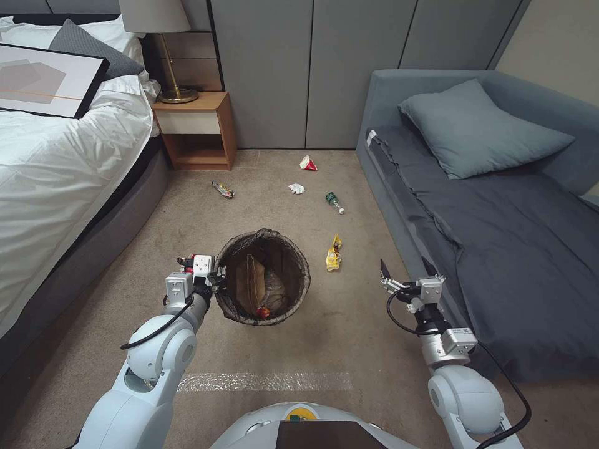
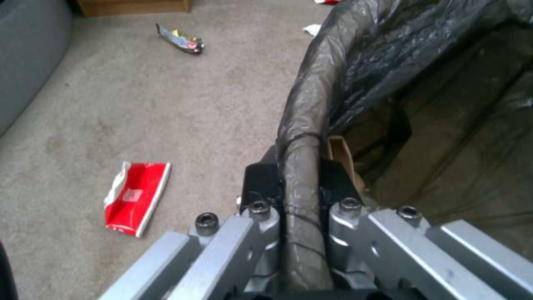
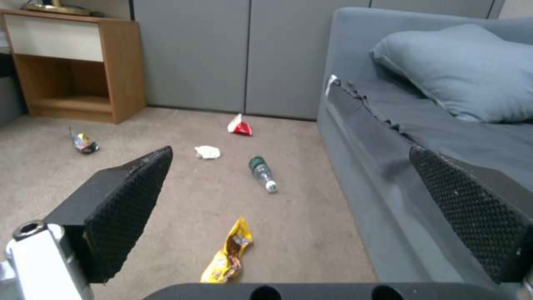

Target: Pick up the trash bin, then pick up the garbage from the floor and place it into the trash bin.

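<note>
Gripping the bag-covered rim of the trash bin (image 1: 263, 276) in my closed left gripper (image 1: 217, 279), I hold it over the carpet. Right of it lies a yellow wrapper (image 1: 334, 254); my right gripper (image 1: 405, 269) hovers wide open, empty, beside the sofa (image 1: 499, 218).

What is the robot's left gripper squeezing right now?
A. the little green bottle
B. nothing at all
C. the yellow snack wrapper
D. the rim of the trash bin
D: the left gripper is shut on the bag-covered rim of the trash bin, one finger outside and one inside, while the yellow snack wrapper and green bottle lie on the carpet.
</note>
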`<state>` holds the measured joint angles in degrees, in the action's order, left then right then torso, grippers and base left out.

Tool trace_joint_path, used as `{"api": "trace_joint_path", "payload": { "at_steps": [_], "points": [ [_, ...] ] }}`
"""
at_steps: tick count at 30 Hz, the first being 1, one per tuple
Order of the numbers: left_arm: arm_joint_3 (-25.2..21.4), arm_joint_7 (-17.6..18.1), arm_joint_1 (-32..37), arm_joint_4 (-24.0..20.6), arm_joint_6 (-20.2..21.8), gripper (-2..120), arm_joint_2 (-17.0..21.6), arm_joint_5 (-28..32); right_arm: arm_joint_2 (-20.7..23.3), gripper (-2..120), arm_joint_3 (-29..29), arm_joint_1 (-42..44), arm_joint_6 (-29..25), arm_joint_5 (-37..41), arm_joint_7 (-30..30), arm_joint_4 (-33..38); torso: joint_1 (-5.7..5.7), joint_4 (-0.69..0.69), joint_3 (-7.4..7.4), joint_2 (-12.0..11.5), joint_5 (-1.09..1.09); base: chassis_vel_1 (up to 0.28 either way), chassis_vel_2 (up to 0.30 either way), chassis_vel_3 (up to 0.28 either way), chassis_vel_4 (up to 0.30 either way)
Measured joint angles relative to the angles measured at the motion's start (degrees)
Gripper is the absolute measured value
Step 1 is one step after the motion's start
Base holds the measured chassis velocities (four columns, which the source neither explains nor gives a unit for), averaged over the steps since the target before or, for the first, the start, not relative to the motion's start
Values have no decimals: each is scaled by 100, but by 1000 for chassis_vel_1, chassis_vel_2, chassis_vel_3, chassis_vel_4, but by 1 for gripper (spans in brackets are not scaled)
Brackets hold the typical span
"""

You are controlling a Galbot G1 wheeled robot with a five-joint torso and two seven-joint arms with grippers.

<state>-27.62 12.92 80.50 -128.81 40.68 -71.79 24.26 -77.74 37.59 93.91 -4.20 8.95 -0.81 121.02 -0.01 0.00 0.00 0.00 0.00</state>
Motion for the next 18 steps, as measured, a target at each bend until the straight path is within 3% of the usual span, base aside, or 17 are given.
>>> {"api": "trace_joint_path", "payload": {
  "at_steps": [9, 18],
  "points": [
    [-1, -14, 0, -3, -8, 5, -12, -5, 30, 100, -22, -31, -1, 20, -75, -15, 0, 0, 0, 0, 0, -36, 34, 32, -29],
    [-7, -25, 14, -21, -16, 5, 0, -3, 11, 100, -58, -40, 38, 21, -84, -42, 0, 1, 1, 0, 1, -135, 129, 127, -135]
  ]
}}
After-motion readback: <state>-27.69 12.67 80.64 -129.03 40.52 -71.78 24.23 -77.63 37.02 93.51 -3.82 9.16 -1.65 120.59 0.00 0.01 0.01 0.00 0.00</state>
